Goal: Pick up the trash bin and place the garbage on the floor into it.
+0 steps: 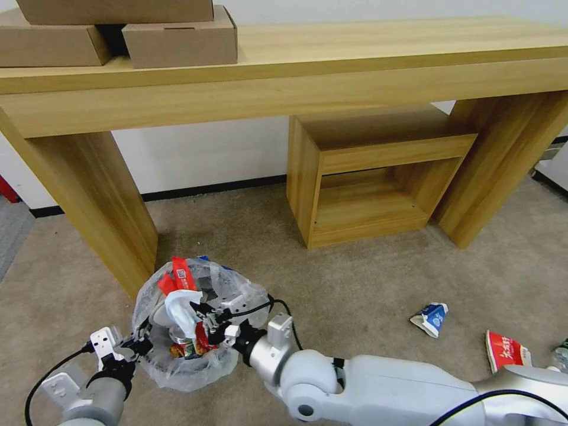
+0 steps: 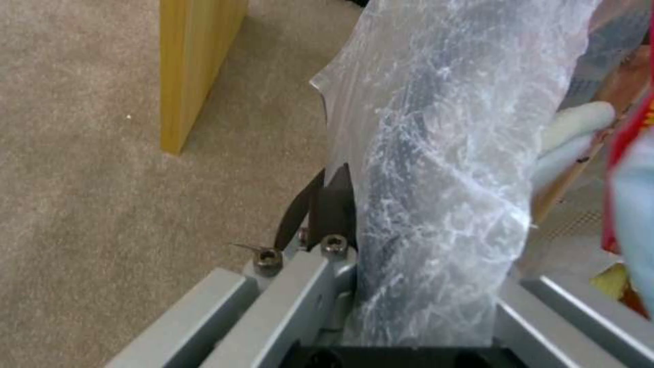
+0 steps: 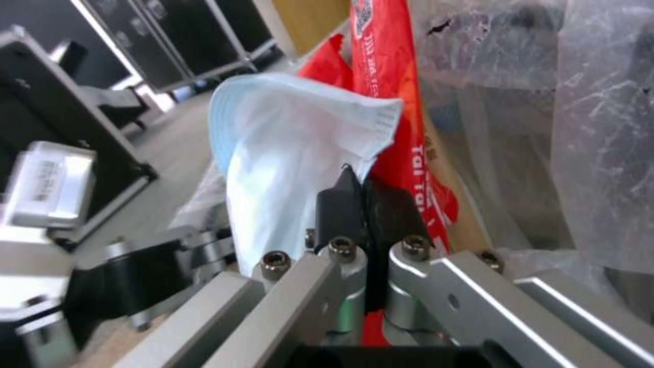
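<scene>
Translucent plastic lining covers the trash bin [image 1: 189,331], which is held low over the beige carpet floor [image 1: 355,284] beside the leg of a wooden desk [image 1: 89,195]. The left gripper [image 1: 137,345] is seen at the bin's near-left rim, and in the left wrist view its fingers [image 2: 334,204] are clamped on the bag-covered rim [image 2: 436,168]. The right gripper [image 1: 208,322] is reached over the bin's opening, and in the right wrist view its dark fingers [image 3: 341,204] are pressed together on a pale blue and white face mask [image 3: 286,153], with a red wrapper just behind them. Red wrappers [image 1: 177,277] are seen sticking up at the bin's far rim, and other litter lies inside. On the carpet to the right, well apart from the bin, a crumpled blue and white carton [image 1: 432,318] and another red wrapper [image 1: 506,350] are left lying. Cardboard boxes [image 1: 177,35] are stacked on the desk's surface, and a small wooden cabinet [image 1: 373,177] is set under it.
</scene>
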Robot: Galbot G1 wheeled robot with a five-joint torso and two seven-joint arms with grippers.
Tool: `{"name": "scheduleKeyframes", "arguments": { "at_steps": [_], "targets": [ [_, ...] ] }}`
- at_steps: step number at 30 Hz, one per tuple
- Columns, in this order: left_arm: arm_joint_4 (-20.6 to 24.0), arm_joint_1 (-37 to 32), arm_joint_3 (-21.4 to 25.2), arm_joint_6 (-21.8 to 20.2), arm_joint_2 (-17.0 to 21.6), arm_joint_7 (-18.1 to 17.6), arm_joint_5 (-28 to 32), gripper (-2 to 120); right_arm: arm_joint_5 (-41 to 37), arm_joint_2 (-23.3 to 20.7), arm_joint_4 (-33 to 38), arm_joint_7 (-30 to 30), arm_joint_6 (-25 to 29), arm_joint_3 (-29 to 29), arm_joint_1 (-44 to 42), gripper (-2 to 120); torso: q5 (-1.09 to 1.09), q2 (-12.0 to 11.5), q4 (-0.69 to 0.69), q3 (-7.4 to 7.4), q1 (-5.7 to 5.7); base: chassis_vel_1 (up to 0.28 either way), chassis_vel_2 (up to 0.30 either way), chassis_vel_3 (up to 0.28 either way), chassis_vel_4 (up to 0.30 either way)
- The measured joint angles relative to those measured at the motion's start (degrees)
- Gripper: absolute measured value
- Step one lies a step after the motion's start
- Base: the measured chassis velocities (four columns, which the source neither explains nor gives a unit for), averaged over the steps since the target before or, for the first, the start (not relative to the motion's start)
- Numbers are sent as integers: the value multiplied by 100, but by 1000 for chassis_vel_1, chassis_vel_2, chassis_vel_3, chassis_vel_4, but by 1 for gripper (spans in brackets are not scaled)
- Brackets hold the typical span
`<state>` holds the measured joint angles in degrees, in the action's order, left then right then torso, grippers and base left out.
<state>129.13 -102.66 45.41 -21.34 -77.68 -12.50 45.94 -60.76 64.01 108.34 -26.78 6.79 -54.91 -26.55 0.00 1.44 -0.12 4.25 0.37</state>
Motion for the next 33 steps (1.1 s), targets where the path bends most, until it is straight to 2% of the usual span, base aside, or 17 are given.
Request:
{"name": "scheduleKeyframes", "arguments": {
  "at_steps": [9,18,27,33],
  "targets": [
    [-34,23,-2,4,-17,3,-15,0,11,52,3,-646,-507,14,37,0,0,0,0,0,0,0,0,0,0],
    [-54,17,-43,6,-100,50,-105,0,-67,159,60,-992,-872,38,53,0,0,0,-1,0,0,0,0,0,0],
    [-51,4,-33,6,-108,64,-112,0,-315,287,185,-1682,-1475,35,94,0,0,0,0,0,0,0,0,0,0],
    [-147,68,-51,14,-116,59,-124,0,-371,59,349,-1773,-1600,186,89,22,0,0,-1,0,0,0,0,0,0]
  ]
}}
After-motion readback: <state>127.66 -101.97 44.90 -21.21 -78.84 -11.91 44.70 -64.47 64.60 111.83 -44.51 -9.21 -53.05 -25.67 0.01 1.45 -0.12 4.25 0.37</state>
